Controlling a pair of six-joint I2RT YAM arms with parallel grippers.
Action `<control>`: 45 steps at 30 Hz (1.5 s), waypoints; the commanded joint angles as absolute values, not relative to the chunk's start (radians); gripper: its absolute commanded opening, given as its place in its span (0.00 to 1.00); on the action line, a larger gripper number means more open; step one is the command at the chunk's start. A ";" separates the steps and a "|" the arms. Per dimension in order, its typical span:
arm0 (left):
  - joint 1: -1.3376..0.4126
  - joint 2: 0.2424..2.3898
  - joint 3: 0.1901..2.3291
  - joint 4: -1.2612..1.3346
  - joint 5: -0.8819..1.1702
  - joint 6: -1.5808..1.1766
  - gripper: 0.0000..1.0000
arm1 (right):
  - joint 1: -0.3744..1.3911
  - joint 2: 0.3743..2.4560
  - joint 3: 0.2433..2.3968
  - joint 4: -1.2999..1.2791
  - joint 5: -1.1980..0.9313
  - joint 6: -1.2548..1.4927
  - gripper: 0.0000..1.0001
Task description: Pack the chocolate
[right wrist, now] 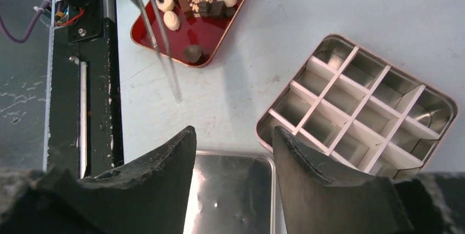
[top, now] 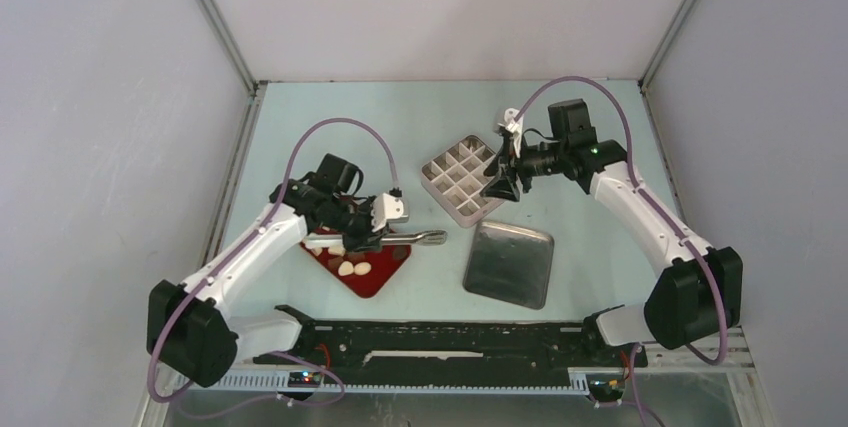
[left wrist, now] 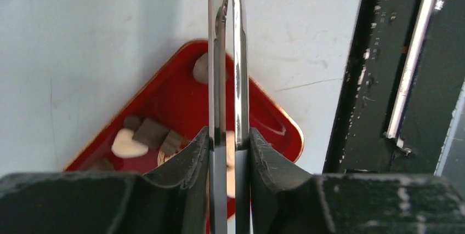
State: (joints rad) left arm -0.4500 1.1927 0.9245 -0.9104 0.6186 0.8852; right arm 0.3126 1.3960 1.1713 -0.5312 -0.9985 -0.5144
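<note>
Chocolate pieces (top: pixel 353 268), cream ovals (left wrist: pixel 127 145) and dark lumps (left wrist: pixel 149 132), lie in the red tray (top: pixel 385 279). My left gripper (top: pixel 385 217) hovers over the tray, shut on the metal tongs (left wrist: pixel 227 53). The tongs (top: pixel 420 238) reach right past the tray's edge. In the right wrist view their tips (right wrist: pixel 174 89) hang over bare table with nothing between them. My right gripper (right wrist: pixel 233 132) is open and empty, at the right corner of the divided tin (top: pixel 462 179), behind the metal lid (right wrist: pixel 230 190).
The tin's white dividers (right wrist: pixel 351 89) form several empty cells. The flat metal lid (top: pixel 510 263) lies right of the red tray (right wrist: pixel 211 31). A black rail (top: pixel 450 337) runs along the near table edge.
</note>
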 commanded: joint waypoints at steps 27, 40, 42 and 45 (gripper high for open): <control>-0.196 1.011 0.980 -1.125 0.049 0.413 0.47 | 0.294 1.317 1.089 -0.533 -0.983 -0.491 0.58; -0.088 1.041 1.008 -1.137 -0.014 0.443 0.46 | 0.296 1.326 1.085 -0.528 -0.998 -0.491 0.58; -0.087 1.051 1.003 -1.125 -0.014 0.440 0.46 | 0.295 1.328 1.085 -0.528 -1.000 -0.490 0.58; -0.087 1.068 0.998 -1.106 -0.008 0.440 0.46 | 0.295 1.329 1.085 -0.530 -1.000 -0.493 0.58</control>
State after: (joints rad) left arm -0.0929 1.0534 0.9466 -1.1412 0.0006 0.4282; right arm 0.2970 1.3273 1.0870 -0.5518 -0.9733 -0.4995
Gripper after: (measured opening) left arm 0.464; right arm 0.578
